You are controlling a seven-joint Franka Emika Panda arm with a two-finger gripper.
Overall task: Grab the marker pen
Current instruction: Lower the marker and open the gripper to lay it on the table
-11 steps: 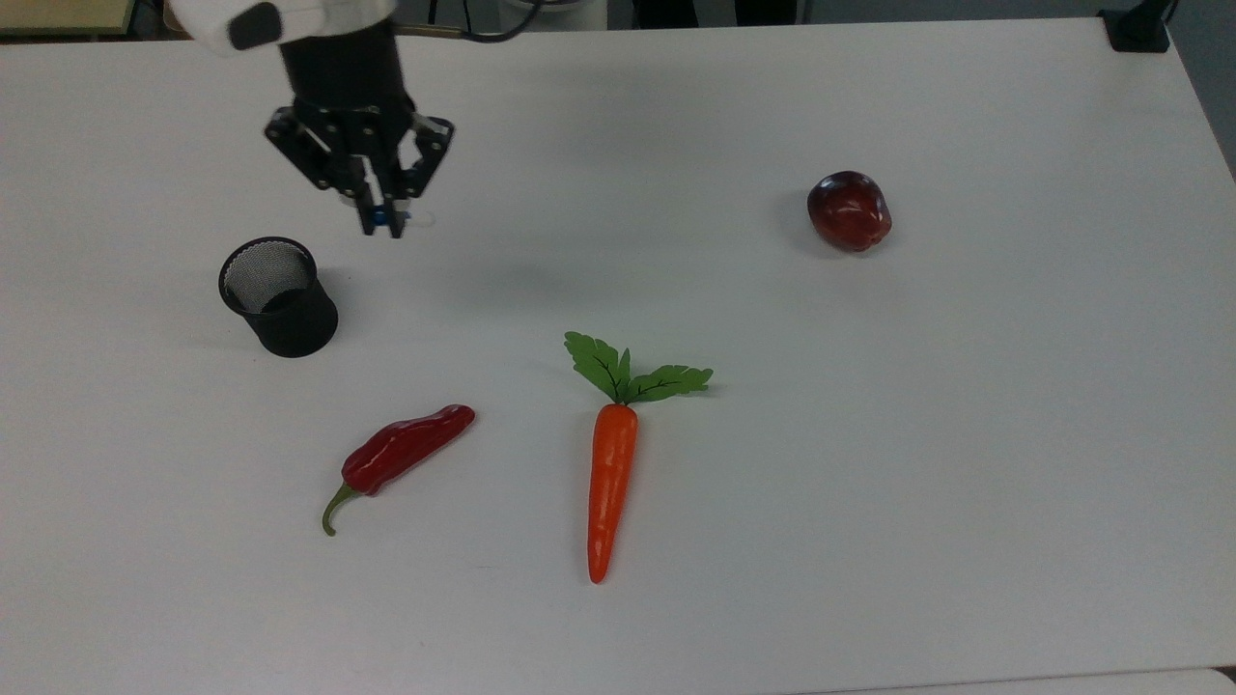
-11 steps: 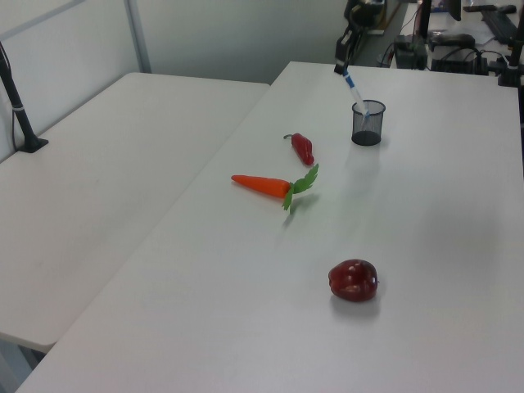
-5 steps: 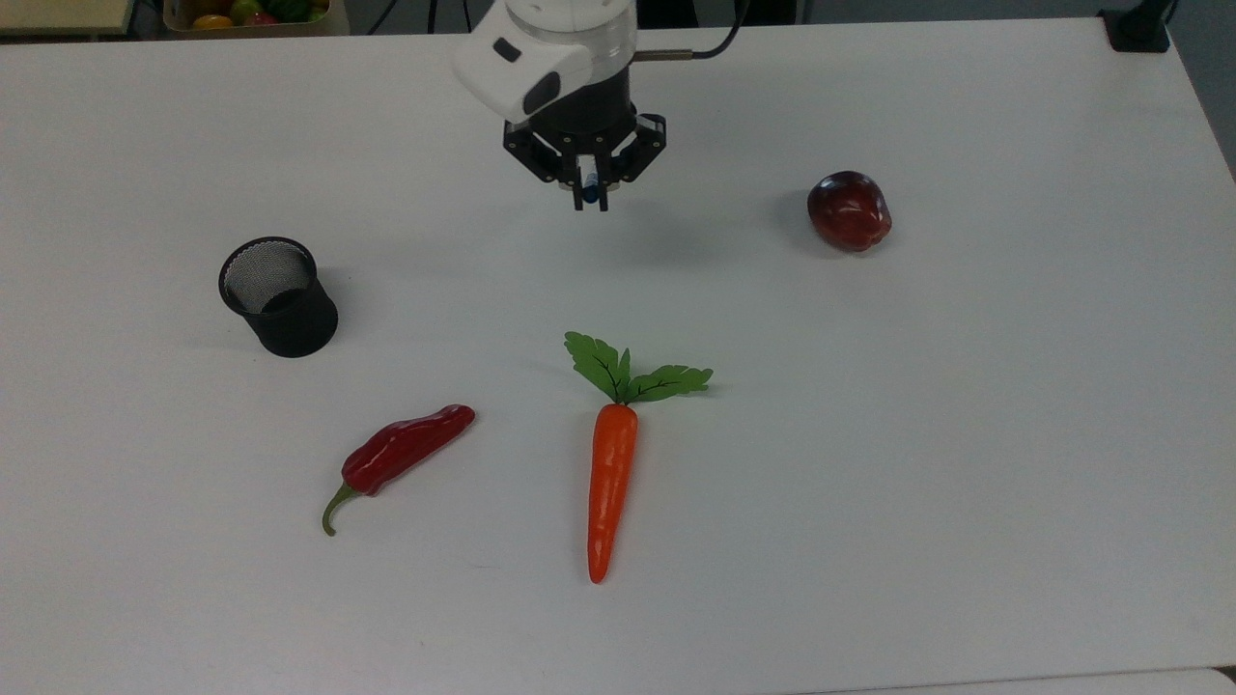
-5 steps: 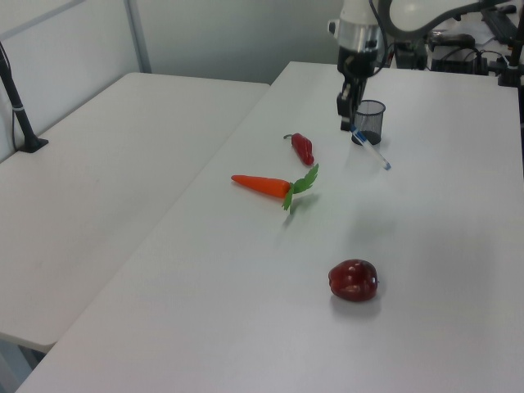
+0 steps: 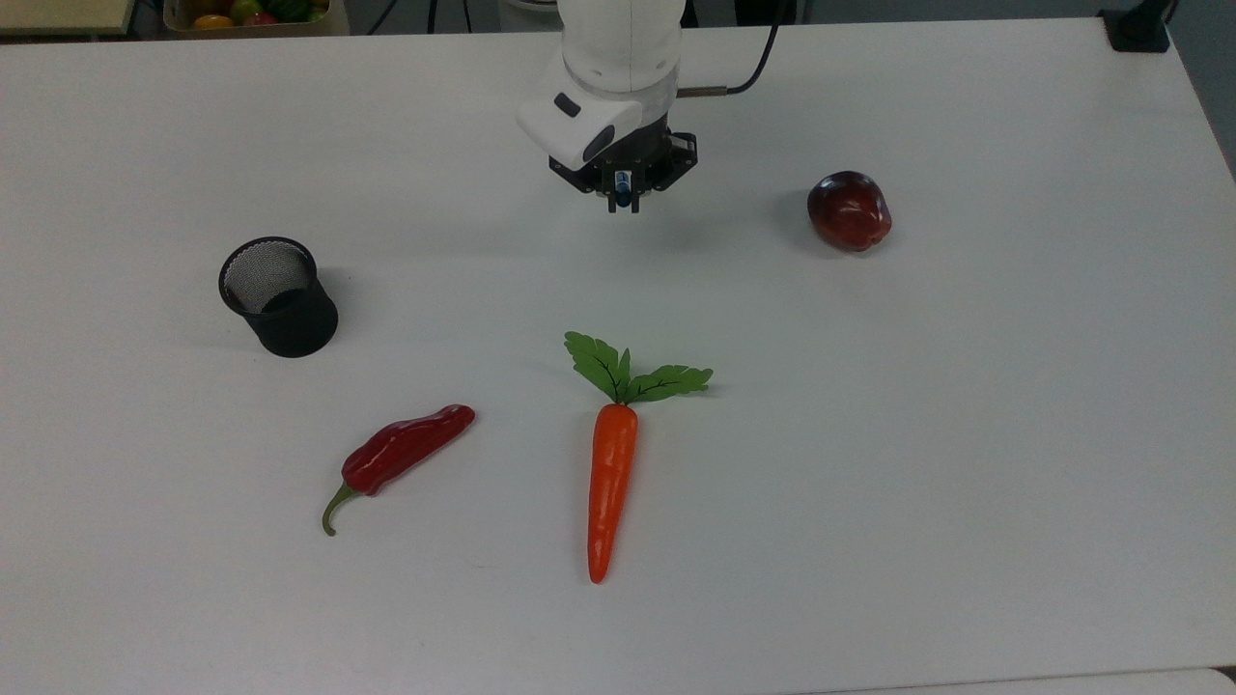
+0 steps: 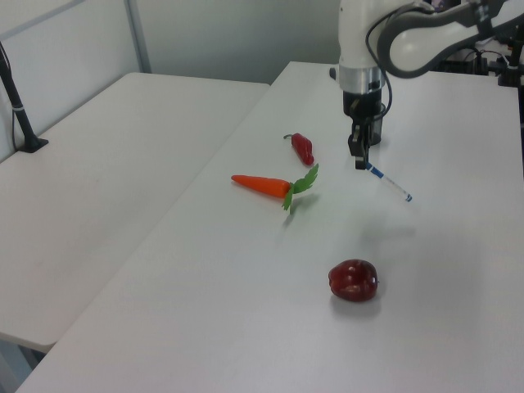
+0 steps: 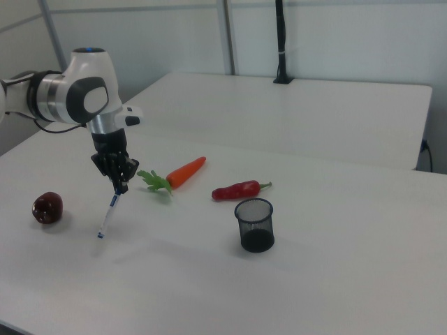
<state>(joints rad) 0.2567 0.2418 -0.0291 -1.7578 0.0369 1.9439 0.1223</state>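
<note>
My gripper (image 5: 623,203) (image 6: 359,164) (image 7: 119,188) is shut on the blue-capped top of the marker pen (image 6: 388,182) (image 7: 107,216). The slim white pen hangs tilted below the fingers, its blue lower end close above the white table (image 5: 966,434). In the top view the gripper is at the back middle of the table, between the black mesh cup (image 5: 277,296) (image 7: 254,225) on the top view's left and the dark red apple (image 5: 849,210) (image 6: 353,280) (image 7: 47,208) on its right.
An orange carrot (image 5: 612,458) (image 6: 271,185) (image 7: 180,173) with green leaves and a red chili pepper (image 5: 401,456) (image 6: 303,148) (image 7: 239,189) lie nearer the front in the top view. A bin of fruit (image 5: 246,12) sits beyond the table's far edge.
The gripper has carried the marker pen out of the mesh cup and across the table toward the apple, dropping lower; the pen now hangs beside the carrot's leaves in the left view.
</note>
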